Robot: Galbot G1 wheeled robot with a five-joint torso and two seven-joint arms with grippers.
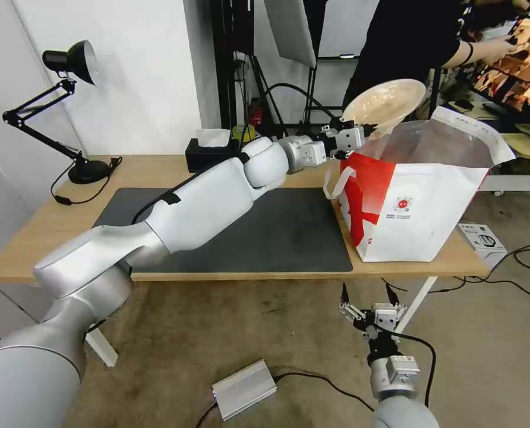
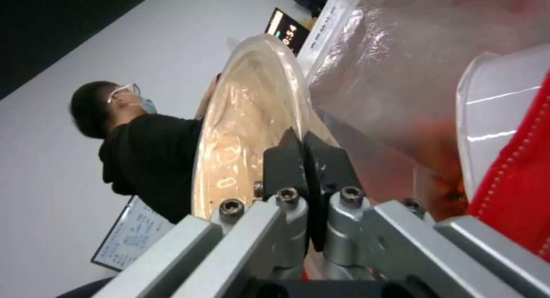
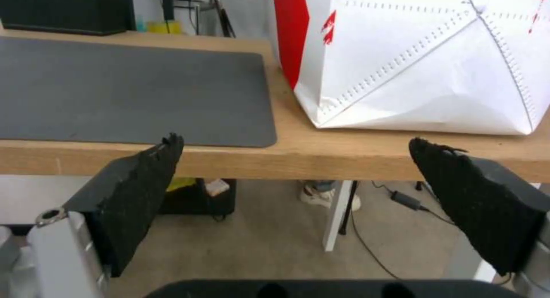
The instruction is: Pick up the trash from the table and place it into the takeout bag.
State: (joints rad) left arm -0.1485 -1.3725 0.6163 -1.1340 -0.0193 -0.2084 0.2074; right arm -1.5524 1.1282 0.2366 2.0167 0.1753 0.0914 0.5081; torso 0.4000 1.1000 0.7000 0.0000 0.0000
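The left tool (image 1: 367, 132) pinches the rim of the beige plastic bowl (image 1: 385, 104), holding it tilted on edge above the open mouth of the takeout bag (image 1: 419, 202), which stands at the worktop's (image 1: 158, 169) right end beside the dark mat (image 1: 265, 238).

The grip is only a thin bite on the rim – the bowl could pivot or slip, strike the bag's lip and tumble outside, or fold the soft wall inward.

The left wrist view shows the clear plastic lining and a white container (image 2: 498, 117) already inside. The head view shows the right tool (image 1: 372, 310) spread wide, idle below the worktop's front edge.
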